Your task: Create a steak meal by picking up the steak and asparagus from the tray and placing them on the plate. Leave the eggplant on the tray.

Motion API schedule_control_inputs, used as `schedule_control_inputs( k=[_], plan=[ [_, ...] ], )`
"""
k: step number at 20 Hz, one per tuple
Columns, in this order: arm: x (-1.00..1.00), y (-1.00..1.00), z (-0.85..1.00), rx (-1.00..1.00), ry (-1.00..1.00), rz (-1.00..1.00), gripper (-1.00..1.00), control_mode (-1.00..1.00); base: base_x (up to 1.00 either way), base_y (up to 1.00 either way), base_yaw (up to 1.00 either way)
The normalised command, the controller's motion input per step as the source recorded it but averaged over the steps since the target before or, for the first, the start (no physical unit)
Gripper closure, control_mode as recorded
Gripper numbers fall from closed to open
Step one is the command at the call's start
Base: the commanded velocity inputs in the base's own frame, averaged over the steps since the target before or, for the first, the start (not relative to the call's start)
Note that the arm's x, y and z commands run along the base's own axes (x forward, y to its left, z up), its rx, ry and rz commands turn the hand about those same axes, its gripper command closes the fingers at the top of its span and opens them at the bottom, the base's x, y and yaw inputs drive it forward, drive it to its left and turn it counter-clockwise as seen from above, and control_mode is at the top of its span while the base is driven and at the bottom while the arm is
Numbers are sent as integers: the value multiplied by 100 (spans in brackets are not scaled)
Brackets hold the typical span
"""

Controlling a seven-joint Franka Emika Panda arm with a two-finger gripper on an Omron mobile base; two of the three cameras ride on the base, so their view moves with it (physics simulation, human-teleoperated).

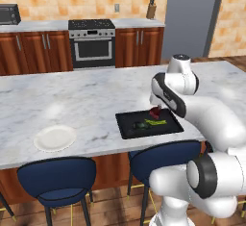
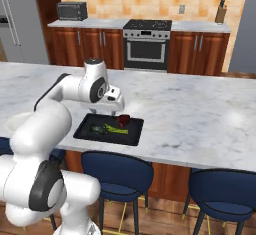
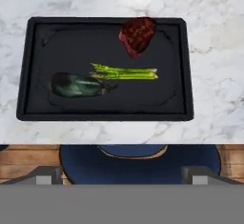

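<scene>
The black tray (image 3: 71, 46) lies near the counter's front edge. On it sit the dark red steak (image 3: 137, 35) in a far corner, the yellow-green asparagus (image 3: 125, 72) in the middle, and the dark eggplant (image 3: 76, 85) beside the stalk. My gripper (image 3: 123, 175) hangs open above the tray with nothing between its wide-set fingertips. In the right base view the gripper (image 2: 119, 111) hovers above and to the left of the steak (image 2: 123, 120). The white plate (image 1: 55, 138) rests on the counter well to the tray's (image 1: 126, 130) left and holds nothing.
Blue stools (image 1: 56, 177) (image 1: 163, 155) stand under the island's front edge. The marble counter (image 1: 86, 100) stretches between tray and plate. A stove (image 1: 92, 42), microwave (image 1: 8, 14) and knife block (image 1: 151, 9) line the back wall.
</scene>
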Motion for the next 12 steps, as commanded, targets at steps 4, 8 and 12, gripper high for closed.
schedule_control_inputs(
  k=[4,8,12],
  plan=[
    [54,-2,-61,0,11,-3,-100,-100,0,0,0],
    [59,-11,-59,0,12,-6,-100,-100,0,0,0],
    [45,-16,-43,0,6,-3,-100,-100,0,0,0]
  ],
)
